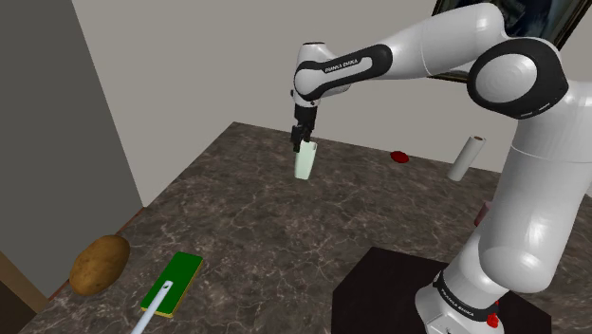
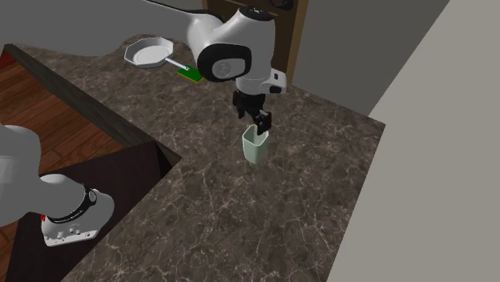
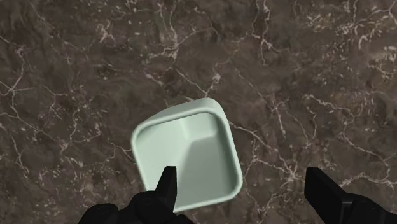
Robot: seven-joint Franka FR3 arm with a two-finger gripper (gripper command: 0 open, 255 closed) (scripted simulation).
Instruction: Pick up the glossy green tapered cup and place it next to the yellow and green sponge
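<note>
A pale green tapered cup (image 1: 305, 165) (image 2: 256, 147) (image 3: 186, 154) with a rounded square rim stands upright on the dark marble counter. My gripper (image 1: 304, 142) (image 2: 256, 122) (image 3: 242, 175) is right above it and open. One finger (image 3: 167, 186) reaches inside the cup's rim; the other finger (image 3: 323, 191) stands well outside the cup's wall, with a gap to it. The green sponge with a yellow edge (image 1: 175, 281) (image 2: 190, 73) lies far off, near the counter edge at the shoulder view's lower left.
A white pan (image 2: 147, 53) sits by the sponge, its handle (image 1: 150, 313) lying over it. A potato (image 1: 100, 263) rests beside them. A small red object (image 1: 399, 157) and a white cylinder (image 1: 466, 158) lie at the back. The dark stand (image 1: 389, 289) is close by.
</note>
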